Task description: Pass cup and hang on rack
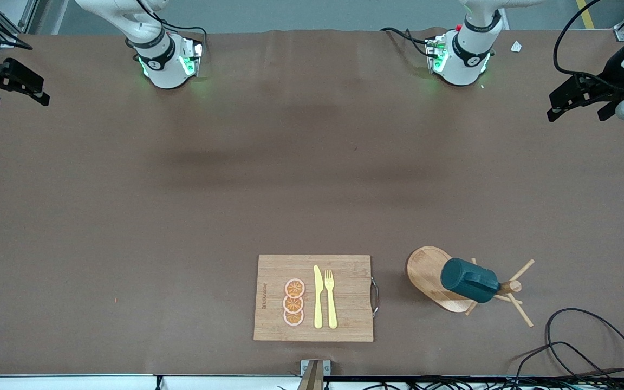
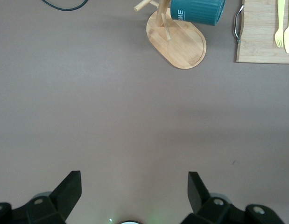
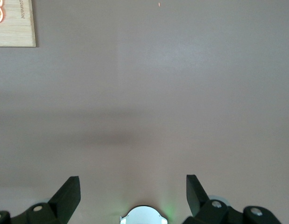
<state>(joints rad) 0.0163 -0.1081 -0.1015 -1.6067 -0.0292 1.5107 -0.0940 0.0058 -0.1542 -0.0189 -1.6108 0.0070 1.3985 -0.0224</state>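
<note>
The dark teal cup (image 1: 469, 280) hangs tilted on a peg of the light wooden rack (image 1: 426, 273), which stands near the front camera toward the left arm's end of the table. Both show in the left wrist view, the cup (image 2: 198, 11) above the rack's oval base (image 2: 181, 44). My left gripper (image 1: 574, 114) is open and empty, raised at the left arm's end of the table, well away from the rack; it also shows in the left wrist view (image 2: 134, 179). My right gripper (image 1: 19, 97) is open and empty, raised at the right arm's end; it also shows in the right wrist view (image 3: 133, 182).
A rectangular wooden cutting board (image 1: 344, 325) with a metal handle lies beside the rack, near the front camera. It holds a yellow knife (image 1: 318, 298), a yellow fork (image 1: 331, 298) and three orange slices (image 1: 293, 302). A black cable (image 1: 588, 336) loops at the table corner near the rack.
</note>
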